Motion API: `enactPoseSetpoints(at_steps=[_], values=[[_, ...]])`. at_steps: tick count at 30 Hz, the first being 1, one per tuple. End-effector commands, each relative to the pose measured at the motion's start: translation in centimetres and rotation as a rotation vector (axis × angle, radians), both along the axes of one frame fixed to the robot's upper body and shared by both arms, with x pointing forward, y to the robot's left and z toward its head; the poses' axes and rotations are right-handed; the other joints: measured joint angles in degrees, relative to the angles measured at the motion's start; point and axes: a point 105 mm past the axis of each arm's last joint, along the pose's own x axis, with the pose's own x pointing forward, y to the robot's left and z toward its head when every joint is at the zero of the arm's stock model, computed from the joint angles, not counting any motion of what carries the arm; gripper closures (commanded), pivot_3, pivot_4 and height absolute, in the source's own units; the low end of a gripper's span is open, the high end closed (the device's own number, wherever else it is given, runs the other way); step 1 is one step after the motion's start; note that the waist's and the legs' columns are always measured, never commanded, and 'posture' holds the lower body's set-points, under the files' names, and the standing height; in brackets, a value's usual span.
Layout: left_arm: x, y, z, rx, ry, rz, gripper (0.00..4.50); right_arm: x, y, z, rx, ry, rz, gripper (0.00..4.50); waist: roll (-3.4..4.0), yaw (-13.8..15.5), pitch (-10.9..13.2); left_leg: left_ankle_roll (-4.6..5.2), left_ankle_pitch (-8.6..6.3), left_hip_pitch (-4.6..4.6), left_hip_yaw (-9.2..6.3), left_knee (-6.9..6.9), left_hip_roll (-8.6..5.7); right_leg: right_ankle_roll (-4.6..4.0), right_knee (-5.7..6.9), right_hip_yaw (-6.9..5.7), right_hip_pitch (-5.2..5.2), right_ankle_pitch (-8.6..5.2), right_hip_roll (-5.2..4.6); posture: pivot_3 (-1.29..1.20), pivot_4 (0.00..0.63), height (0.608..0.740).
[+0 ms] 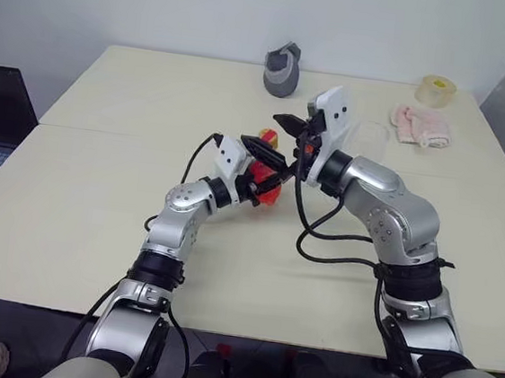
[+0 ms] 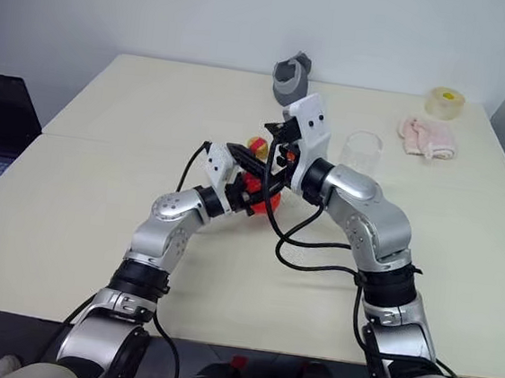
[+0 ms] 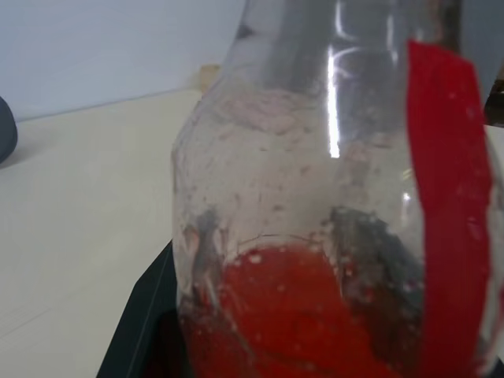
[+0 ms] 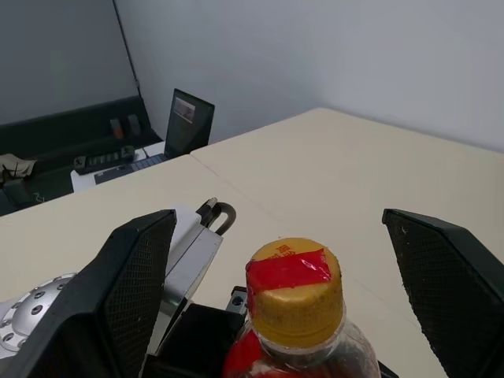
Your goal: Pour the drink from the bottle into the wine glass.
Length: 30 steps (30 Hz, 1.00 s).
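**A:** Pale bench [image 1: 78,216] under a bare white wall. How far has the pouring got?

**B:** Hardly begun, I'd judge. Start at the left fingers [image 1: 267,183]: they are narrowed onto the bottle [image 1: 266,177], holding it by its rounded body above the bench. Its yellow-and-red cap [image 4: 294,282] sits on the neck, so nothing can have been poured. The drink [image 3: 295,315] lies low in the bottle, red-orange.

**A:** And the other arm?

**B:** The right fingers [image 4: 291,276] stand spread wide, one on each side of the cap, apart from it. I read that as lining up to unscrew. Left to do: cap off, carry the bottle across, tip it.

**A:** Where is the wine glass?

**B:** The wine glass [image 2: 362,153] stands on the bench to the right of the bottle, beyond the right forearm, and looks empty. Behind the bottle sits a grey cup-like object [image 1: 282,69]; well to the right of it, a pink cloth [image 1: 420,125] and a tape roll [image 1: 435,89].

**A:** What does each view add?

**B:** The right wrist view gives the cap between the spread fingers, and a laptop [image 4: 187,120] beyond the bench edge. The left wrist view gives the liquid level and the red label strip [image 3: 449,213]. The head views alone place glass and bottle together
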Motion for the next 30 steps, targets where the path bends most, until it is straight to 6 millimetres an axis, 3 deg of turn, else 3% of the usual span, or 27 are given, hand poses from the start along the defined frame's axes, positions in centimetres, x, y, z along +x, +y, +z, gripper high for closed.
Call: enactPoseSetpoints(at_steps=[1,4,13,15,23,26,30], values=[[-0.3,-0.4,1.6,-0.010,-0.059,-0.025,2.52,-0.4,0.4,1.9,0.020,-0.078,0.021,0.18,0.00,0.00,0.00,0.00,0.00,-0.07,0.00,0.11,0.00,0.00,0.07,0.00,-0.03,0.00,0.00,0.00,0.150,0.740],[-0.3,-0.4,1.7,-0.014,-0.059,-0.023,2.52,-0.2,0.3,1.9,0.017,-0.082,0.019,0.88,0.00,0.01,0.00,0.00,0.00,-0.07,-0.01,0.21,-0.03,0.03,0.18,0.00,-0.03,0.02,-0.01,0.00,0.150,0.740],[0.1,-0.1,2.5,-0.025,-0.072,-0.006,2.52,-0.3,0.4,1.7,0.001,-0.090,0.037,4.06,0.00,0.00,0.00,0.01,0.00,-0.08,-0.02,0.19,-0.03,0.03,0.18,0.00,-0.04,0.01,-0.01,0.00,0.150,0.740],[0.1,-0.2,2.7,-0.026,-0.078,-0.009,2.52,-0.3,0.4,1.7,0.000,-0.089,0.042,4.50,0.00,0.00,0.00,0.01,0.00,-0.08,-0.02,0.19,-0.03,0.03,0.18,0.00,-0.04,0.01,-0.01,0.00,0.150,0.740],[-0.2,-0.4,3.2,-0.033,-0.086,-0.021,2.54,-0.3,0.6,2.3,0.013,-0.100,0.068,4.50,0.00,-0.01,0.00,0.01,0.00,-0.08,-0.02,0.20,-0.03,0.03,0.19,0.00,-0.05,0.01,-0.01,0.00,0.150,0.740],[-0.2,-0.4,3.1,-0.033,-0.085,-0.021,2.55,-0.3,0.5,2.7,0.027,-0.096,0.087,3.94,0.00,0.00,0.00,0.01,0.00,-0.08,-0.02,0.20,-0.03,0.03,0.18,0.00,-0.05,0.02,-0.01,0.00,0.150,0.740],[-0.2,-0.4,3.1,-0.034,-0.085,-0.019,2.55,-0.1,0.3,3.0,0.020,-0.109,0.080,2.81,0.00,-0.01,0.00,0.01,0.00,-0.08,-0.02,0.20,-0.03,0.03,0.19,0.00,-0.05,0.01,-0.01,0.00,0.150,0.740]])
